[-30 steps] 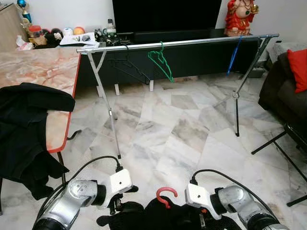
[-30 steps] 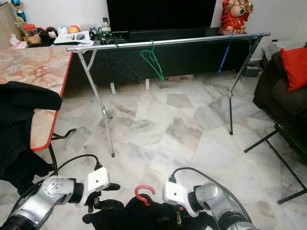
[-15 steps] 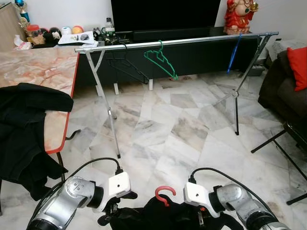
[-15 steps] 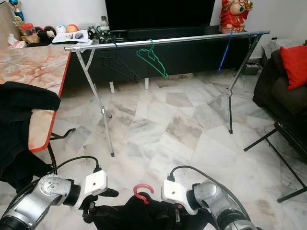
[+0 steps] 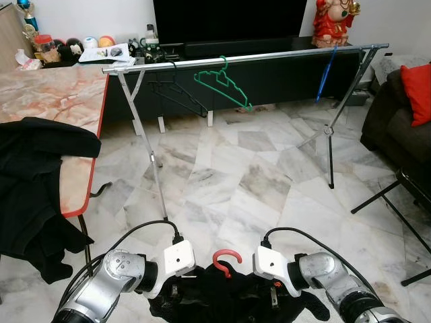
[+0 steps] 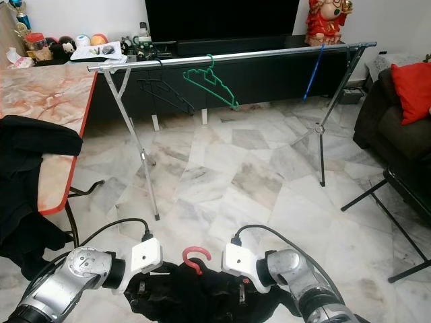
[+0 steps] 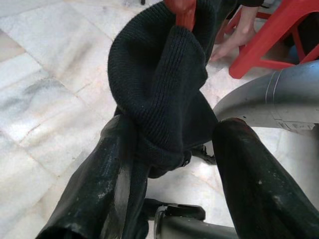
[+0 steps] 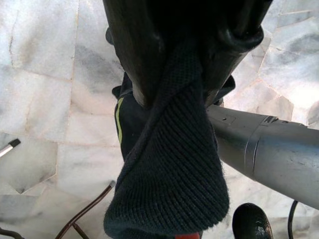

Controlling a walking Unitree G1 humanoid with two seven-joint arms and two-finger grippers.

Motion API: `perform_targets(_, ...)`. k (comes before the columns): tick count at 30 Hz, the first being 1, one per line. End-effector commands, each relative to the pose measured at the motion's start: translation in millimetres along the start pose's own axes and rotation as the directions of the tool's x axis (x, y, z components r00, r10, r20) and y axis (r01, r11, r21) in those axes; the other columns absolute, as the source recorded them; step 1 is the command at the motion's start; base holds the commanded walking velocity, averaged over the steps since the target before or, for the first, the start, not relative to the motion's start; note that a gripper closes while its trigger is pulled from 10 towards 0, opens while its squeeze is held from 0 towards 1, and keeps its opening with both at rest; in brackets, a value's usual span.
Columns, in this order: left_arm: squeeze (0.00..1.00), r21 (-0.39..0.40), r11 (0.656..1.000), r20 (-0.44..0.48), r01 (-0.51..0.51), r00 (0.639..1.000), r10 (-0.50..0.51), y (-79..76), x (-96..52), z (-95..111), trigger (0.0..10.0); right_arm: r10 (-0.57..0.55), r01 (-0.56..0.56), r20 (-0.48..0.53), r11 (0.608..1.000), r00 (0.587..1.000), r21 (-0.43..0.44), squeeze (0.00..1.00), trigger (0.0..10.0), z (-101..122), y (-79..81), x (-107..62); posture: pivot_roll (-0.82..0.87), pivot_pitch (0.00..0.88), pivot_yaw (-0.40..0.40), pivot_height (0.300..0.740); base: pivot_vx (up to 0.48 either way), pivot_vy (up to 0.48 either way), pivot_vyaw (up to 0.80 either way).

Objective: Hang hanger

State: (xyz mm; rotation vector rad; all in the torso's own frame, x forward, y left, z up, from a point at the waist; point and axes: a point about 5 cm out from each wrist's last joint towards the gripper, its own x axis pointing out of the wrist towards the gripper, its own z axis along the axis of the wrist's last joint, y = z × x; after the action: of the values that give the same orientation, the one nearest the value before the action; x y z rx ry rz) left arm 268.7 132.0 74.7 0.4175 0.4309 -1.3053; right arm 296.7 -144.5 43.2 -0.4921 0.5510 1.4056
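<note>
A black knit garment (image 5: 232, 299) hangs on a hanger whose red hook (image 5: 227, 259) sticks up at the bottom centre of the eye views. My left gripper (image 7: 172, 132) holds the garment on the hook's left, and the knit fills the gap between its fingers (image 7: 99, 184). My right gripper (image 8: 187, 59) pinches the same garment on the hook's right. The hanger's body is hidden inside the cloth. Ahead across the floor stands a silver clothes rail (image 5: 269, 58), well beyond both grippers.
On the rail hang a black hanger (image 5: 178, 94), a green hanger (image 5: 222, 84) and a blue hanger (image 5: 326, 70). A marble table (image 5: 54, 94) with black clothes (image 5: 34, 175) is on the left, a sofa (image 5: 394, 128) and black stand legs (image 5: 390, 195) on the right. A person's bare foot rests near a red stool (image 7: 279, 40).
Both grippers have drawn in toward the red hook, and the garment is bunched higher between them. The camera has shifted a little, so the rail sits slightly differently.
</note>
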Motion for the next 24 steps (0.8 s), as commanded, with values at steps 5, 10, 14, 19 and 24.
perform_targets(5, 0.00, 0.017, 1.000, 0.011, 0.018, 1.000, -0.018, -4.0, 11.2, 6.6, 10.0, -0.014, 0.016, 0.077, 1.000, 0.997, -0.024, 0.00, 10.0, 13.6, -3.6, 4.0, 0.09, 0.068, 0.006, 0.740, 0.000, 0.000, 0.00)
perform_targets(10, 0.00, 0.013, 1.000, 0.026, -0.007, 1.000, 0.006, -3.2, 12.1, 6.1, 10.0, -0.002, 0.004, 0.086, 1.000, 0.996, -0.028, 0.00, 10.0, 16.3, -3.8, 4.9, 0.08, 0.069, 0.004, 0.740, 0.000, 0.000, 0.00)
perform_targets(14, 0.00, 0.017, 1.000, 0.024, -0.010, 1.000, 0.010, -2.5, 12.0, 5.3, 10.0, -0.002, 0.005, 0.088, 1.000, 0.996, -0.029, 0.00, 10.0, 16.8, -4.1, 4.9, 0.07, 0.063, 0.007, 0.740, 0.000, 0.000, 0.00)
perform_targets(19, 0.00, 0.014, 1.000, 0.030, -0.015, 0.999, 0.015, -0.7, 11.7, 6.1, 10.0, -0.009, 0.012, 0.095, 1.000, 0.995, -0.028, 0.00, 10.0, 18.2, -5.0, 4.7, 0.07, 0.064, 0.015, 0.740, 0.000, 0.000, 0.00)
perform_targets(24, 0.00, 0.010, 1.000, 0.038, -0.018, 0.999, 0.018, 0.0, 12.4, 7.0, 10.0, -0.013, 0.016, 0.102, 0.999, 0.995, -0.030, 0.00, 10.0, 19.5, -6.2, 3.7, 0.07, 0.065, 0.016, 0.740, 0.000, 0.000, 0.00)
